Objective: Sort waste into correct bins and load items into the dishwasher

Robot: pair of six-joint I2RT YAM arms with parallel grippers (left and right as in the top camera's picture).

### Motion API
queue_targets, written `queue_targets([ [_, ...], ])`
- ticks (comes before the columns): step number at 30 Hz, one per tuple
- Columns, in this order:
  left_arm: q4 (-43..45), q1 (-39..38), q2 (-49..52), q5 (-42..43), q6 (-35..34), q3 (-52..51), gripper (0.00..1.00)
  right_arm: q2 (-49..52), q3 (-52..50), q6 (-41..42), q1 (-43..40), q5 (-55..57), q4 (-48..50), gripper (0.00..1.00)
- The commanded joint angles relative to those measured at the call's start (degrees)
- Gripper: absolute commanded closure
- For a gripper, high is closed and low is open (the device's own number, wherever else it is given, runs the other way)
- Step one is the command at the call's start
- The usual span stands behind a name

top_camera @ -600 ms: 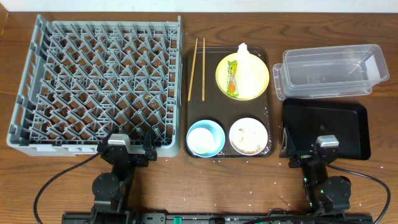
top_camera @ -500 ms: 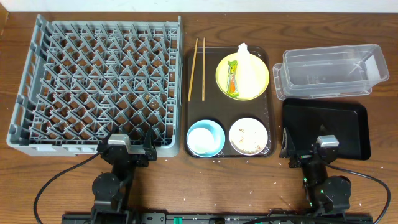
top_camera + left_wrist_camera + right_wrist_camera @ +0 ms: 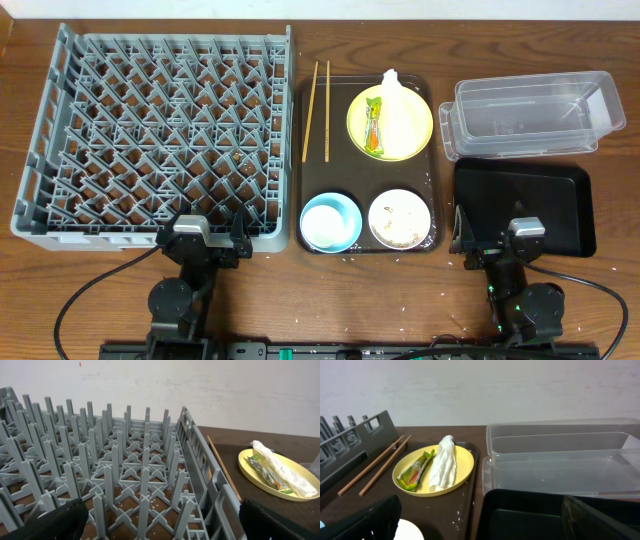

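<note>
The grey dish rack fills the left side. A yellow plate holds the snack wrapper and white tissue. Chopsticks, a light blue bowl and a white bowl with food scraps share the brown tray. The clear tub and black tray are at right. My left gripper is open and empty at the rack's near edge. My right gripper is open and empty at the black tray's near edge. I cannot make out the small white cup.
The dark brown serving tray lies between rack and bins, with loose grains scattered on it and on the wooden table. In the left wrist view, upright rack pegs stand just ahead of my fingers.
</note>
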Motion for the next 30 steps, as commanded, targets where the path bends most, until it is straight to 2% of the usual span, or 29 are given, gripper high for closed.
queue_targets([
  [1, -1.9, 0.2, -0.15, 0.79, 0.72, -0.96, 0.02, -0.13, -0.07, -0.37, -0.2, 0.13, -0.22, 0.01],
  [24, -1.7, 0.2, -0.15, 0.79, 0.72, -0.96, 0.02, -0.13, -0.07, -0.31, -0.2, 0.09, -0.17, 0.01],
  [30, 0.59, 0.17, -0.15, 1.62, -2.89, -0.96, 0.02, -0.13, -0.07, 4.83, -0.2, -1.79, 0.17, 0.01],
])
